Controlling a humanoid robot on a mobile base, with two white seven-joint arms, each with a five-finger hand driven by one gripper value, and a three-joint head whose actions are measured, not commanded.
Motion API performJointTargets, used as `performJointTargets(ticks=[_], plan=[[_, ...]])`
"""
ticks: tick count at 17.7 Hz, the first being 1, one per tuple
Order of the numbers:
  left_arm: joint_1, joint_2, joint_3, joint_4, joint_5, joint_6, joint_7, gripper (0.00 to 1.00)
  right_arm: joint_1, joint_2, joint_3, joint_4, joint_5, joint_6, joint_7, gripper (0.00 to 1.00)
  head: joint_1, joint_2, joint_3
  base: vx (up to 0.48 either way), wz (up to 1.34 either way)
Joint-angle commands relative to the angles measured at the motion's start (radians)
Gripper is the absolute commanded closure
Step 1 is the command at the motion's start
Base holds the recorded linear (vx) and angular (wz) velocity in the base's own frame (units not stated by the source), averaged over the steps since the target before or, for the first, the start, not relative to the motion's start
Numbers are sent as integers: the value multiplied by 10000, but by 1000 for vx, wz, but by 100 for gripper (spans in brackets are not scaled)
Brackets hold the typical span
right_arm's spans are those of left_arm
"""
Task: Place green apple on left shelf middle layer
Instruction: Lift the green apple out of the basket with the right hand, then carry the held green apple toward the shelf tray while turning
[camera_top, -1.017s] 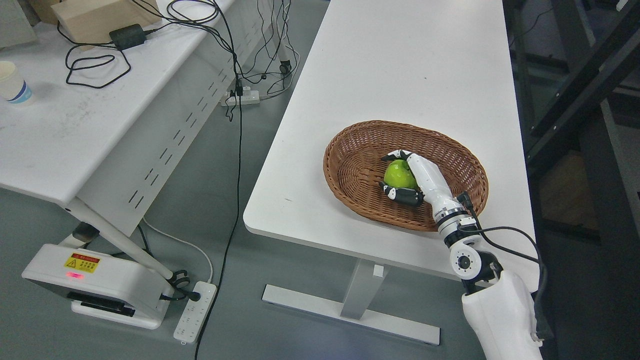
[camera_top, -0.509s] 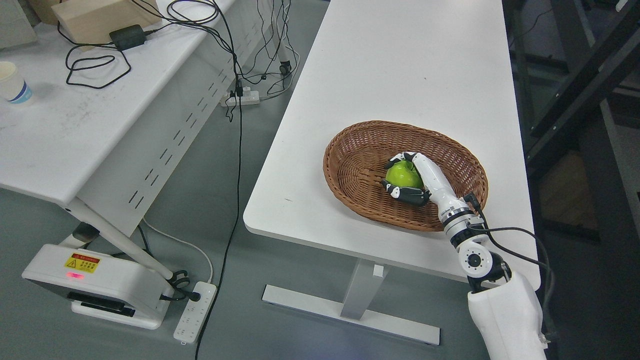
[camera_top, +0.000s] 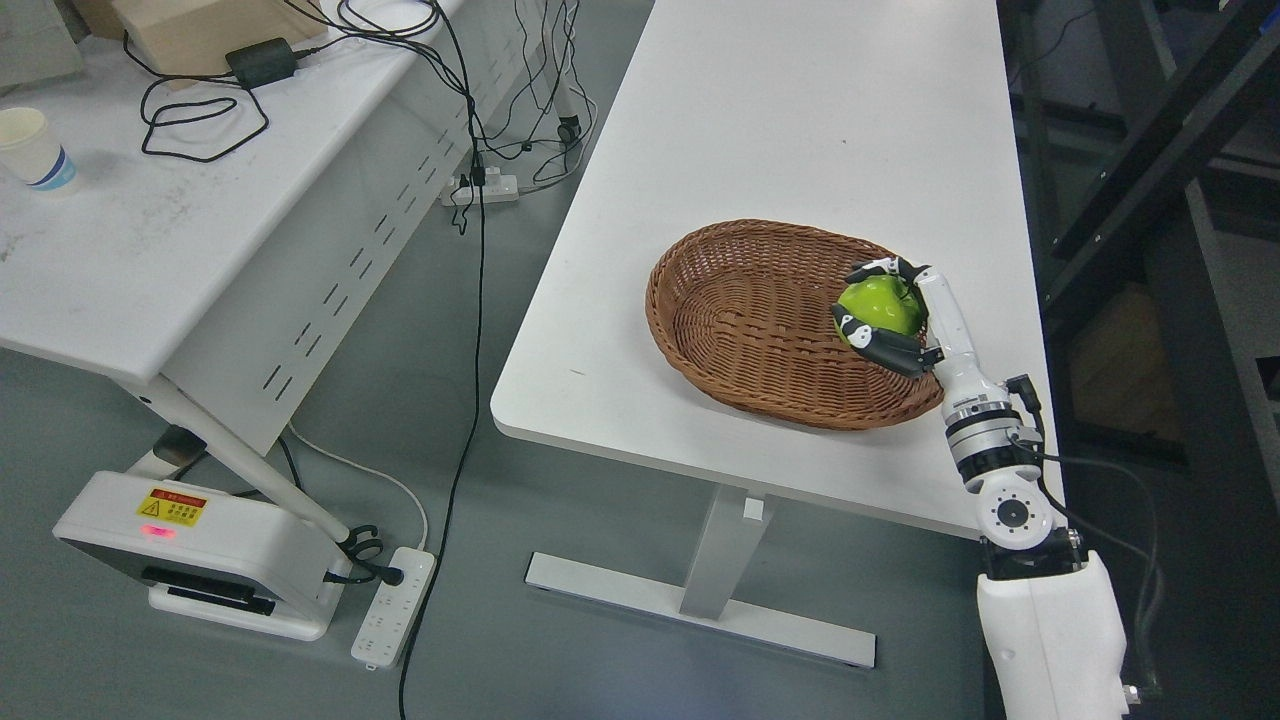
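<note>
A green apple is in the grasp of my right hand, whose white and black fingers curl around it. The hand holds the apple up over the right part of a brown wicker basket, above its bottom. The basket lies on a white table near the front edge. My right arm comes in from the lower right. No shelf layer shows clearly; dark frame bars stand at the right edge. The left arm is out of view.
A second white table stands at the left with a paper cup, a black power adapter and cables. A white base unit and a power strip lie on the grey floor. A black cable hangs between the tables.
My right hand has lifted the apple from the basket's middle and carried it up and to the right. The head view has shifted slightly.
</note>
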Motion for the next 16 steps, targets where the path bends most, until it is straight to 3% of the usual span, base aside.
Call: performJointTargets(ticks=[1,7,16], plan=[[0,175,4,0,1,-6,0,0,946,394,-1351,-1367,-579,-980,-549,100,0,0,0,-114,-63],[0,175,4,0,1,-6,0,0,1899,1116,-1551,-1553,-564,-2224,-596,100,0,0,0,-140,-68],[0,175,4,0,1,9,0,0,2743,1285,-1428,-1584,-579,-2286,-550,100,0,0,0,-146,-144]])
